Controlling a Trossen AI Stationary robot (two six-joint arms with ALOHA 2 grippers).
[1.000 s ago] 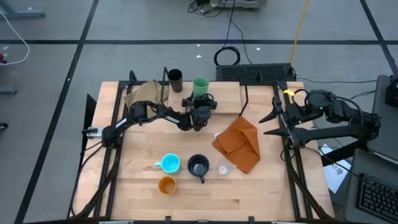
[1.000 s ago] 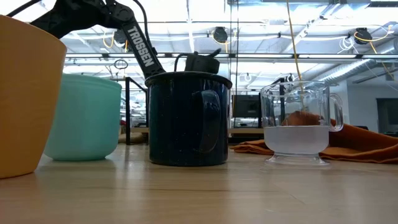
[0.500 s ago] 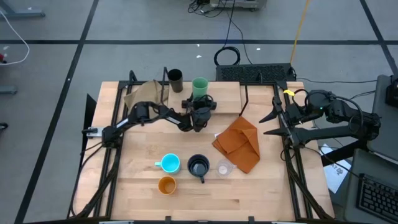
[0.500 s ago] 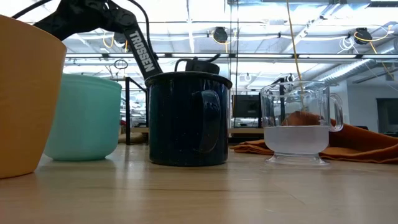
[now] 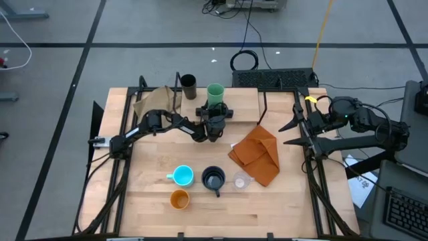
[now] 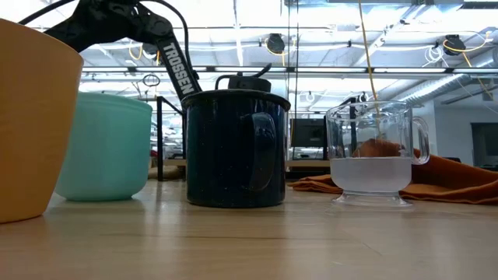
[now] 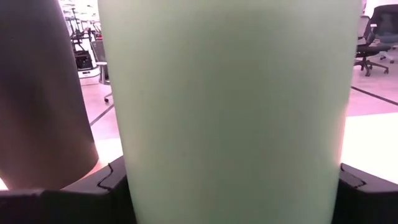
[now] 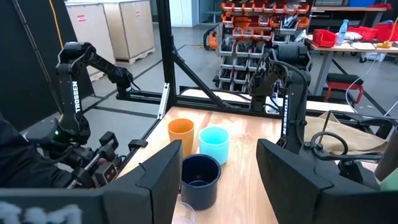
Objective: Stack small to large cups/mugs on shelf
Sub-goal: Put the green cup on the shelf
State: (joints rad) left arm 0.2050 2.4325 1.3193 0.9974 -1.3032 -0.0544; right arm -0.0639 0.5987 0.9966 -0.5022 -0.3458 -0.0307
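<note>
Left end effector at the green cup on the shelf; the wrist view shows fingers flanking its wall, seemingly clamped, though contact is not fully visible. Cup looks light, rigid, smooth plastic: grip mid-wall, squarely. Dark brown cup stands beside it. Right end effector parked at counter edge, fingers apart. Versus earlier frame: the left arm has shifted only slightly.

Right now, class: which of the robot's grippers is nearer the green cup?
Left. The left gripper sits right at the green cup on the shelf, fingers either side; the right gripper waits at the table's right edge.
</note>
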